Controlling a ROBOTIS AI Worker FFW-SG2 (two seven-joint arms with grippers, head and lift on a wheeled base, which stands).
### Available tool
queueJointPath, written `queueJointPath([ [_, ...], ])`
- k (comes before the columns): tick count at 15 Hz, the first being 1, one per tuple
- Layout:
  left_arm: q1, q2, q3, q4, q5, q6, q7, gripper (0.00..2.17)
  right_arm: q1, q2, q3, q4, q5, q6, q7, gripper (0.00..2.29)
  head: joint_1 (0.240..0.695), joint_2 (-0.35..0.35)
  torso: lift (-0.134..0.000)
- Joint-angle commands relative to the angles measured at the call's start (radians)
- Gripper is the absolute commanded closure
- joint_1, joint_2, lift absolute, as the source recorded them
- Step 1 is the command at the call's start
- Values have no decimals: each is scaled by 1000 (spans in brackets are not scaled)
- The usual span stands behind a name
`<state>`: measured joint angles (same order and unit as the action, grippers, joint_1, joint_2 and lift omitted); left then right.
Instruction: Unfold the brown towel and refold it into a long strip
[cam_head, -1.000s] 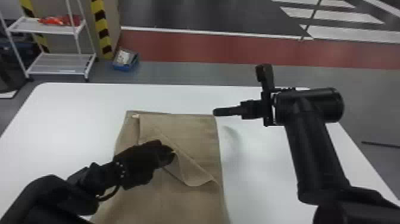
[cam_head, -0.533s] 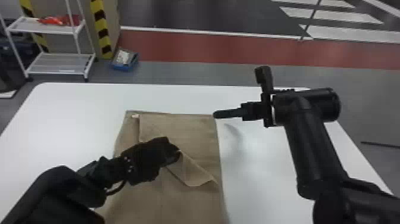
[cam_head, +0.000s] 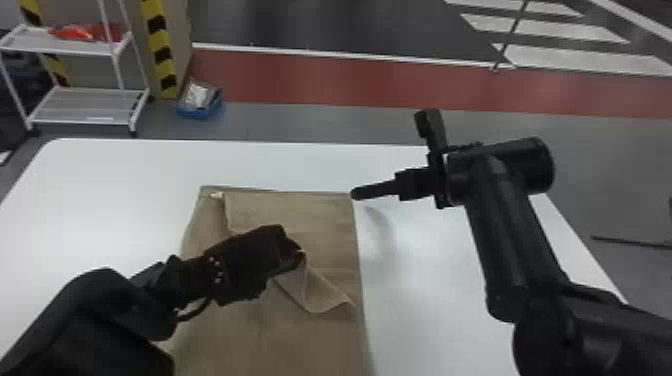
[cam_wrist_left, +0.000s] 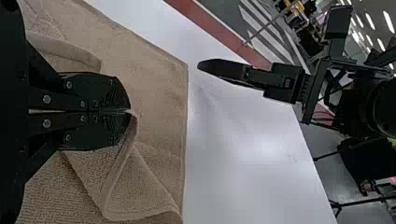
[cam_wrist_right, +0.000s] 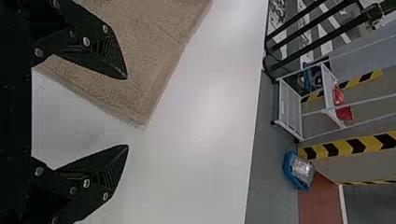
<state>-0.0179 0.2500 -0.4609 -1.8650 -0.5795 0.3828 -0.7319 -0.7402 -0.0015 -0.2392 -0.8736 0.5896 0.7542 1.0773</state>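
One: We're watching the unfolding stage, I'd judge, with the brown towel (cam_head: 310, 215) lying layered on the white table (cam_head: 440, 300). The left gripper (cam_wrist_left: 130, 111) is clenching a pinch of its cloth right at the fingertips!

Two: And the right gripper (cam_wrist_right: 127, 111)?

One: Hovering by the towel's far right corner, fingers partly open and closing, grasping nothing.

Two: So the long strip is looking some way off. The next move is probably calling for the left to draw that pinched layer up and across, with the right perhaps catching an edge to help spread it. That hold is looking shallow, mind, so the cloth could be slipping out.

One: Lovely textures here: the pile is showing a fine, nubbly, ribbed grain, and a smoother hem is running round the loose flap (cam_head: 320, 295). It's rising from the pinch in a soft triangle and curling at its outer corner.

Two: A small pale patch (cam_head: 216, 195), maybe a label, is peeking out near the far left corner, while the tabletop is gleaming smooth and hard beneath all that soft, floppy cloth
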Motion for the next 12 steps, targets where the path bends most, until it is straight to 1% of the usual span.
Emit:
queueJointPath([
  [1, -4, 0, -1, 1, 1, -3, 0, 1912, -4, 2, 1, 4, 9, 0, 3, 616, 695, -170, -123],
  [2, -4, 0, -1, 1, 3, -3, -1, 1916, -4, 2, 3, 4, 15, 0, 3, 677, 695, -170, -123],
  [3, -4, 0, -2, 1, 3, -3, -1, 1916, -4, 2, 9, 4, 24, 12, 0, 670, 695, -171, -123],
  [4, -4, 2, -2, 1, 3, -3, 0, 1916, -4, 2, 32, 4, 39, 37, -14, 518, 695, -172, -123],
  [5, -4, 2, -2, 1, 3, -3, -1, 1916, -1, 2, 63, 4, 67, 52, -27, 414, 695, -174, -123],
  [6, -4, 3, -2, 1, 3, -3, 0, 1916, 9, 2, 104, 1, 113, 55, -51, 356, 695, -176, -123],
  [7, -4, 5, -1, 1, 3, -3, 0, 1916, 24, 2, 152, -7, 165, 40, -71, 238, 695, -178, -123],
  [8, -4, 6, -1, 1, 4, -3, 0, 1912, 33, 2, 178, -13, 187, 18, -77, 110, 695, -186, -123],
  [10, -4, 11, -1, 1, 7, -3, 0, 1916, 48, 2, 232, -16, 226, -37, -97, 110, 695, -193, -123],
  [11, -4, 12, -1, 1, 9, -3, 2, 1916, 56, 2, 244, -18, 245, -71, -105, 110, 695, -193, -123],
  [12, -4, 14, 1, 1, 10, -3, 2, 1916, 61, 2, 244, -19, 246, -120, -106, 113, 695, -192, -123],
])
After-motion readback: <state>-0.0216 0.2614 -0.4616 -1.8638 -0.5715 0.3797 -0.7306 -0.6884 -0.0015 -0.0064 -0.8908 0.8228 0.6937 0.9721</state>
